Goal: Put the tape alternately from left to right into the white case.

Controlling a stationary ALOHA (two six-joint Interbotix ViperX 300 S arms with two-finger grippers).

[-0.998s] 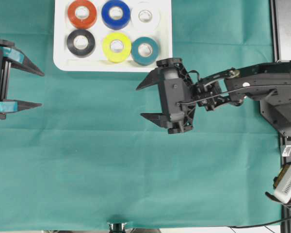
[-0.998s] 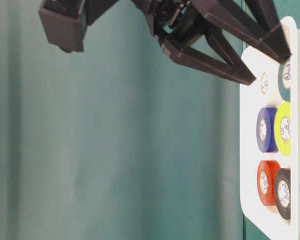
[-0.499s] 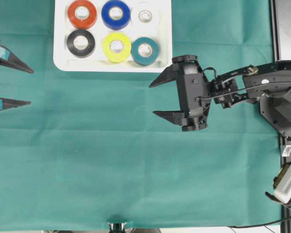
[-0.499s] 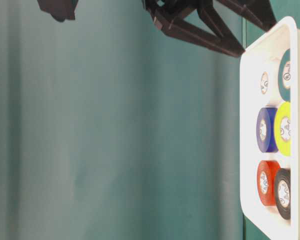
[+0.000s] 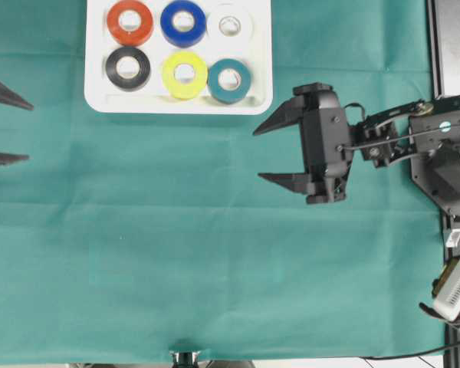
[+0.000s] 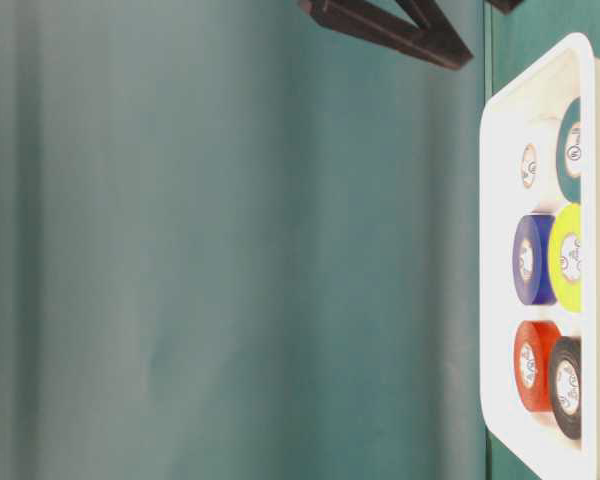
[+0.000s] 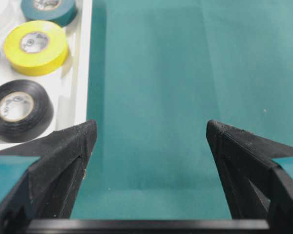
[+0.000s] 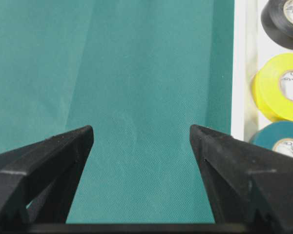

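A green cloth [image 5: 215, 253] covers the desk. At the top of the overhead view, left of centre, lies the white case [image 5: 96, 98], its long axis running left to right, its upper edge cut off. Six tape rolls lie flat inside in two rows, holes facing up: red-orange [image 5: 129, 21], blue [image 5: 182, 21] and white [image 5: 229, 25] above; black [image 5: 127, 67], yellow [image 5: 185, 73] and teal [image 5: 229, 80] below. The right claw [image 5: 264, 154] hangs right of centre, spread wide, holding nothing, tips pointing left. The left claw [image 5: 17, 131] is mostly cut off at the left edge; its two tips stand wide apart, empty.
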